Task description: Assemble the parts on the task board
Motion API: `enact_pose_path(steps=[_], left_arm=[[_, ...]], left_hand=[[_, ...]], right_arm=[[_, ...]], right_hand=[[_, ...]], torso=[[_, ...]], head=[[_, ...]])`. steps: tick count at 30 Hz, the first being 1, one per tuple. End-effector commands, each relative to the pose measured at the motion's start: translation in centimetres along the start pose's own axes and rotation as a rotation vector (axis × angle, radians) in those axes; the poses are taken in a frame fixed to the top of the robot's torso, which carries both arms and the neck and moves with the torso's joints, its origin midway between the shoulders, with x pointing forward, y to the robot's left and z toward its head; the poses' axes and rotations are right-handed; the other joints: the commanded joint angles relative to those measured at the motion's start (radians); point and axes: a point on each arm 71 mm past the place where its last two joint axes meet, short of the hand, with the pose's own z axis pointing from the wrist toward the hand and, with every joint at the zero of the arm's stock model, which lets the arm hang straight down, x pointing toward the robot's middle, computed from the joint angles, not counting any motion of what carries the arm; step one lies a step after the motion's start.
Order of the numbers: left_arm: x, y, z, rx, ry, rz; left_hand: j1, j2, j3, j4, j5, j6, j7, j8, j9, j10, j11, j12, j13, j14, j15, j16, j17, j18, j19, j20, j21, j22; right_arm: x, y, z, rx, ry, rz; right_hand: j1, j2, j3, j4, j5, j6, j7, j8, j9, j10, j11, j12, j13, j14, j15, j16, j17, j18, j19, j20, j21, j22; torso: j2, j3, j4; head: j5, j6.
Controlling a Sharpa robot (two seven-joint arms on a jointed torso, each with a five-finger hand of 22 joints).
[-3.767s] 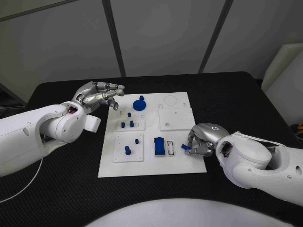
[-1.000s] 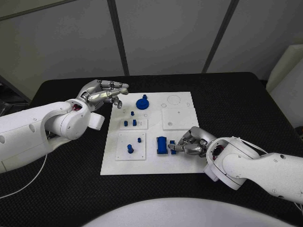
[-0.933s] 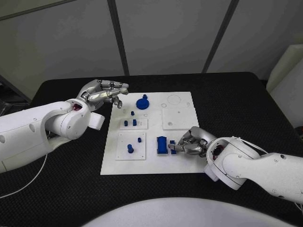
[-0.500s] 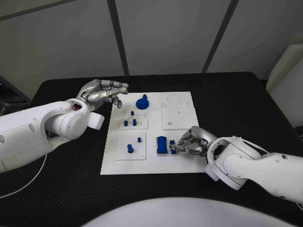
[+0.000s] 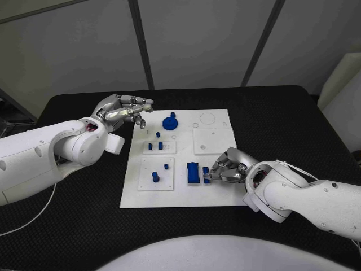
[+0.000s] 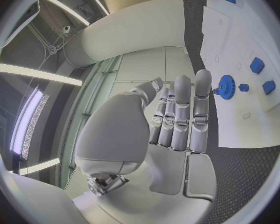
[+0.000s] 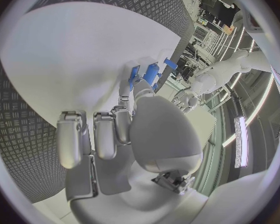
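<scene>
The right hand (image 5: 228,168) pinches a small blue part (image 5: 206,174) beside the blue block (image 5: 192,172) on the task board (image 5: 215,197), apparently to seat it, while the left hand (image 5: 122,112) hovers empty, fingers loosely curled.

Bulky glossy white arms (image 5: 34,155), silver segmented left hand (image 5: 122,110), right hand (image 5: 229,167)

The surface (image 5: 294,121) is black with a fine textured mat; in the wrist views it shows a raised diamond pattern. Behind it stand grey wall panels (image 5: 197,42) split by dark vertical seams. A white slab (image 5: 347,93) leans at the right edge of the head view, beside the surface. A thin white cable (image 5: 22,223) trails across the surface's near left corner
</scene>
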Motion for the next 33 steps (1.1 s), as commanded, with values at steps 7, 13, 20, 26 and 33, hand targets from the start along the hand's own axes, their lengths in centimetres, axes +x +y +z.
enact_pose_path(steps=[7, 13, 20, 26, 33], left_arm=[[0.1, -0.1, 0.1, 0.003, 0.009, -0.005], [0.1, -0.1, 0.1, 0.003, 0.009, -0.005], [0.1, -0.1, 0.1, 0.008, 0.008, -0.005], [0.1, -0.1, 0.2, 0.023, -0.001, -0.023], [-0.4, 0.1, 0.5, 0.060, -0.059, -0.052]], left_hand=[[-0.007, 0.003, -0.005, 0.001, -0.004, -0.005, 0.002, 0.004, -0.002, -0.008, -0.002, 0.003, 0.002, -0.003, 0.004, 0.000, -0.001, 0.035, -0.002, 0.005, -0.004, -0.001], [-0.007, 0.003, -0.005, 0.001, -0.004, -0.005, 0.002, 0.004, -0.002, -0.008, -0.002, 0.003, 0.002, -0.003, 0.004, 0.000, -0.001, 0.035, -0.002, 0.005, -0.004, -0.001], [-0.007, 0.003, -0.005, 0.001, -0.004, -0.005, 0.002, 0.004, -0.002, -0.008, -0.002, 0.003, 0.002, -0.003, 0.004, 0.000, -0.001, 0.035, -0.002, 0.005, -0.004, -0.001], [-0.011, 0.001, -0.009, 0.003, -0.005, -0.006, 0.003, 0.005, -0.002, -0.011, -0.001, 0.007, 0.002, -0.004, 0.005, 0.001, -0.005, 0.035, -0.001, 0.006, -0.006, -0.003], [-0.032, -0.005, -0.049, 0.018, -0.006, -0.001, -0.005, 0.018, -0.001, -0.016, -0.003, 0.023, 0.000, -0.099, 0.012, -0.067, -0.055, 0.034, -0.070, 0.013, -0.068, -0.034]], right_arm=[[-0.1, -0.2, 0.2, -0.014, -0.013, -0.015], [-0.3, 0.2, 0.0, -0.058, -0.023, -0.001], [-0.9, 0.2, -0.5, -0.156, -0.043, 0.067], [-2.0, 0.3, -0.2, -0.268, -0.055, 0.174], [-5.2, -0.7, 2.7, -0.307, -0.056, 0.467]], right_hand=[[-0.028, -0.002, -0.025, 0.025, -0.034, 0.004, 0.001, -0.003, 0.003, 0.004, -0.004, -0.003, 0.042, 0.079, -0.002, 0.005, 0.137, -0.021, 0.077, -0.004, 0.007, 0.234], [-0.086, -0.023, -0.076, 0.068, -0.004, 0.005, 0.004, -0.003, 0.007, 0.004, -0.001, -0.005, 0.042, 0.078, 0.001, 0.004, 0.135, -0.020, 0.076, -0.001, 0.005, 0.233], [-0.087, -0.039, -0.116, 0.092, 0.007, -0.040, 0.023, -0.029, 0.000, -0.027, 0.014, -0.069, -0.002, 0.065, 0.012, -0.030, 0.078, -0.004, 0.031, 0.007, -0.040, 0.187], [-0.031, -0.024, -0.128, 0.086, 0.042, -0.108, 0.055, -0.076, -0.019, -0.102, 0.042, -0.215, -0.106, 0.038, 0.034, -0.107, -0.032, 0.027, -0.060, 0.027, -0.138, 0.093], [0.137, 0.024, -0.097, 0.044, 0.052, -0.149, 0.092, -0.129, -0.055, -0.383, 0.075, -0.741, -0.510, -0.180, 0.065, -0.680, -0.653, 0.150, -0.473, 0.056, -0.701, -0.393]], torso=[[0.000, 0.0001, -0.0008], [-0.001, 0.0002, -0.0009], [-0.004, 0.0005, -0.0030], [-0.008, -0.0007, -0.0047], [-0.034, -0.0062, -0.0106]], head=[[0.000, 0.000], [-0.001, 0.002], [-0.001, 0.006], [-0.007, 0.018], [-0.015, 0.053]])
